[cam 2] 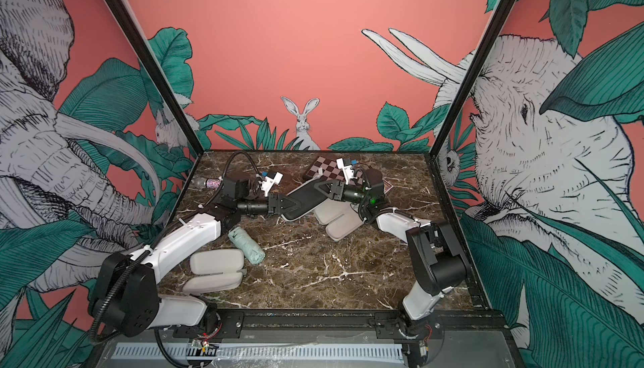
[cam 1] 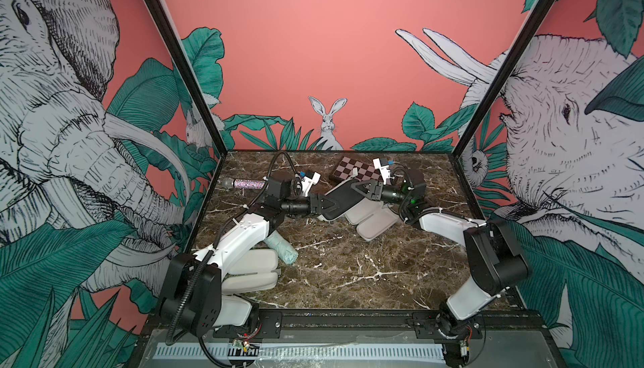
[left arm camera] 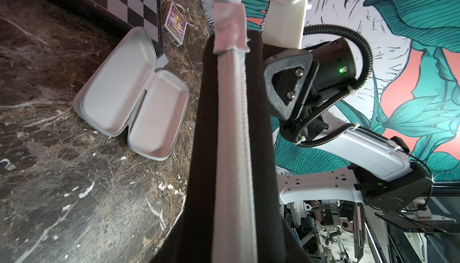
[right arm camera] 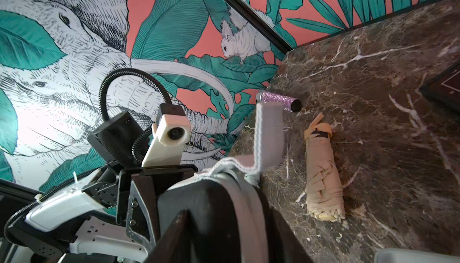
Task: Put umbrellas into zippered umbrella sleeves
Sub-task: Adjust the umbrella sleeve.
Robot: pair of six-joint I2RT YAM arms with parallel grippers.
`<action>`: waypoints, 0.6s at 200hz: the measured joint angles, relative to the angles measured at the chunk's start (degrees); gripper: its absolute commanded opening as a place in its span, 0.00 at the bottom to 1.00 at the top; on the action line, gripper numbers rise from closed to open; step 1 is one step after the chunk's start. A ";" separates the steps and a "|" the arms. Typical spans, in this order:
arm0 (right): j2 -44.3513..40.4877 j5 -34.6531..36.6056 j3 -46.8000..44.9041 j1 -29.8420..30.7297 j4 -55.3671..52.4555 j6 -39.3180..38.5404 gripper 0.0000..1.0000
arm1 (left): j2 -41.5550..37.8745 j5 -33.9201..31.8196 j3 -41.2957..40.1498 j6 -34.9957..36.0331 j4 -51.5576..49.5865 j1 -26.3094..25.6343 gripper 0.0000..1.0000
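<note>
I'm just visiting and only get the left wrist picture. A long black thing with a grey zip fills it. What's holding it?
Observer: In both top views, that black umbrella sleeve spans two arms: the left arm has one end in its jaws, the right arm the other.
Operator: Any umbrellas? I see none.
Observer: A pale mint umbrella lies by the left arm.
Operator: Only that one?
Observer: No, the right wrist view shows a tan umbrella lying on the marble table.

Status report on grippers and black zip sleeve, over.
Left gripper and right gripper shut on black oblong hard-shell zip sleeve, held aloft, zip closed. Open grey-lined sleeve lies close by. Pale mint green folded umbrella lies loose.
</note>
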 measured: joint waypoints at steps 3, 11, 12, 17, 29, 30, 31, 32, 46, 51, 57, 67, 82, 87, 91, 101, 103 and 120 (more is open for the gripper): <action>0.11 0.35 -0.04 0.00 0.83 0.83 0.25 | -0.02 -0.17 0.00 -0.04 0.39 0.22 0.64; 0.46 1.46 -0.33 0.04 2.80 2.69 0.21 | -0.07 -0.70 0.00 -1.05 1.42 0.74 0.74; 0.48 1.62 -0.35 0.07 2.89 2.89 0.20 | -0.07 -0.79 0.00 -1.20 1.64 0.83 0.75; 0.81 2.54 -0.68 0.22 4.22 4.11 0.18 | -0.13 -1.33 -0.15 -1.99 3.10 1.20 0.81; 2.01 5.27 -1.36 0.50 7.28 7.28 0.14 | -1.05 -4.00 -1.49 -4.81 7.65 1.88 0.96; 2.16 5.64 -1.42 0.59 7.65 7.50 0.14 | -1.22 -4.44 -1.77 -5.16 8.31 1.92 0.96; 2.23 5.81 -1.46 0.61 7.85 7.67 0.14 | -1.33 -4.57 -1.95 -5.49 8.70 1.97 0.97; 2.32 5.99 -1.51 0.66 8.07 7.82 0.13 | -1.55 -4.87 -2.32 -5.99 9.27 2.03 0.97; 4.50 10.01 -2.29 1.22 12.17 11.63 0.12 | -4.46 -9.81 -6.54 -9.94 14.64 2.19 0.99; 5.20 11.54 -2.60 1.44 13.46 12.79 0.12 | -5.49 -12.07 -8.20 -11.26 16.48 2.21 0.99; 5.90 13.64 -2.89 1.73 14.67 13.84 0.12 | -6.78 -14.93 -10.40 -12.79 18.34 2.14 1.00; 6.82 17.99 -3.43 2.40 16.15 15.06 0.12 | -8.63 -19.65 -13.75 -14.82 20.59 1.62 0.99; 7.04 24.44 -3.98 3.54 16.52 15.47 0.13 | -10.99 -27.63 -18.25 -16.92 22.43 -0.68 0.99; 6.93 26.80 -4.04 4.07 16.48 15.56 0.13 | -11.45 -29.92 -19.17 -17.27 22.56 -1.66 0.99; 6.86 28.24 -4.04 4.50 16.35 15.54 0.13 | -11.72 -31.87 -19.80 -17.44 22.67 -2.58 0.99; 6.56 32.33 -4.02 6.19 15.85 15.37 0.13 | -11.96 -36.33 -20.92 -17.53 23.71 -4.94 0.99; 6.45 33.16 -4.02 6.62 15.61 15.34 0.13 | -11.96 -37.27 -21.07 -17.53 23.91 -5.44 1.00; 5.77 38.47 -4.02 10.27 13.99 14.47 0.14 | -11.56 -43.23 -21.57 -17.49 26.82 -8.46 0.99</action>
